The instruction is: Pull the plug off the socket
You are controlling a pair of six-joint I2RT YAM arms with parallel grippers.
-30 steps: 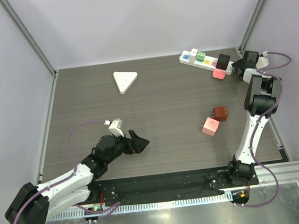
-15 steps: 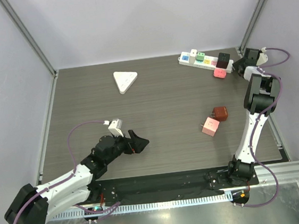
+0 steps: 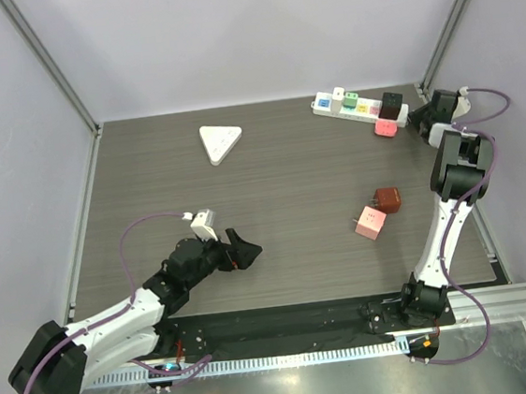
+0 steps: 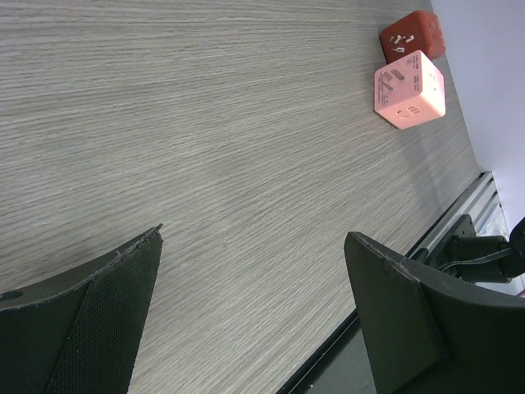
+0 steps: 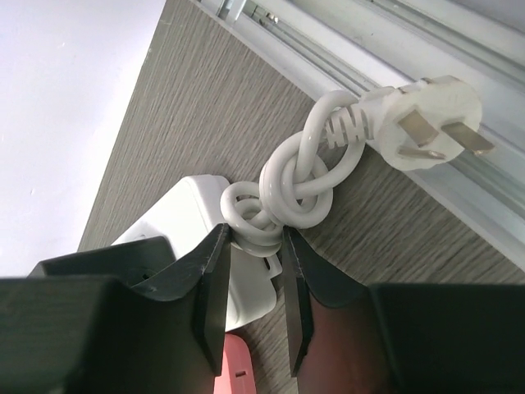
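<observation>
The socket is a white power strip point(image 3: 352, 108) at the far right of the table, carrying small coloured plugs and a black plug point(image 3: 392, 104). A pink plug point(image 3: 386, 129) lies against its near side. My right gripper point(image 3: 422, 122) is at the strip's right end. In the right wrist view its jaws point(image 5: 253, 234) are shut on the coiled white cord point(image 5: 283, 201) where it leaves the strip's end point(image 5: 184, 209). My left gripper point(image 3: 243, 249) is held up above the table's front left, open with nothing between its fingers point(image 4: 254, 234).
A white triangular piece point(image 3: 220, 141) lies at the back left. A red cube point(image 3: 388, 200) and a pink cube point(image 3: 370, 221) sit mid-right, also in the left wrist view as red cube point(image 4: 413, 37) and pink cube point(image 4: 409, 90). The cord's white plug point(image 5: 426, 123) lies by the metal rail.
My right gripper has shut onto the cord at the strip's end, and the strip has shifted slightly to the left. The left arm has not moved.
</observation>
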